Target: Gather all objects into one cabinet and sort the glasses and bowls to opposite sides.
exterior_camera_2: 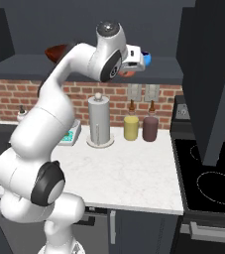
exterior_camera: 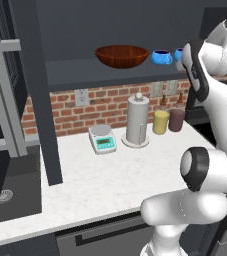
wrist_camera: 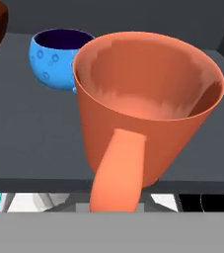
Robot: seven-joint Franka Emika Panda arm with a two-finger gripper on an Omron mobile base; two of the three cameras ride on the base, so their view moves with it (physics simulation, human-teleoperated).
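Observation:
The orange mug [wrist_camera: 148,104] looms close in the hand view, its handle [wrist_camera: 118,170] pointing at the camera, just over the front edge of the cabinet shelf [wrist_camera: 24,133]. My gripper [exterior_camera_2: 138,60] is shut on the mug, of which an orange sliver [exterior_camera_2: 129,73] shows under the hand. A blue cup [wrist_camera: 54,57] stands on the shelf behind and left of the mug. The reddish-brown bowl [exterior_camera: 122,55] sits on the shelf's left part, with a blue cup [exterior_camera: 161,57] to its right and another blue cup [exterior_camera: 178,53] half hidden by my arm.
The cabinet's pale bar-handled door [exterior_camera: 5,100] hangs open at the left. Below on the counter [exterior_camera: 110,175] stand a steel paper-towel cylinder [exterior_camera: 137,121], a yellow canister [exterior_camera: 160,122], a maroon canister [exterior_camera: 176,120] and a small scale [exterior_camera: 102,138]. A black cooktop [exterior_camera_2: 208,173] lies at the right.

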